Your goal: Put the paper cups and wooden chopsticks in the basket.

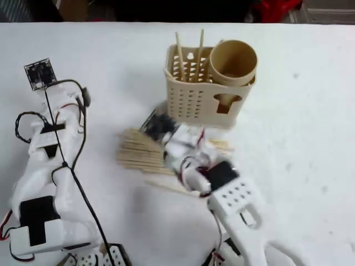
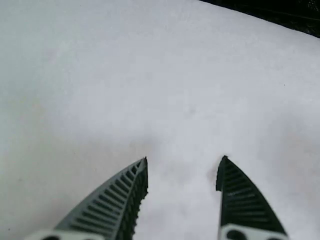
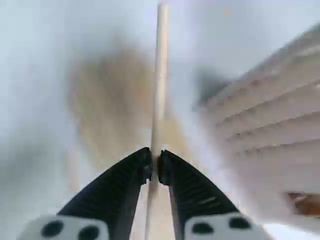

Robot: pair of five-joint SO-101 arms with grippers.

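The white table (image 1: 299, 138) carries the basket (image 1: 194, 100) near its far edge, one paper cup (image 1: 233, 61) inside. My right gripper (image 3: 155, 167) pinches a single chopstick (image 3: 161, 75) at the pile (image 1: 138, 152), ready for lifting across; my left gripper (image 2: 182, 167) hangs spread, idle toward the table's left side.

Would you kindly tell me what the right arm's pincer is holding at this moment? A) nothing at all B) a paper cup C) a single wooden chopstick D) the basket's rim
C: in the right wrist view, the right pincer is shut on one wooden chopstick that sticks out between its jaws.
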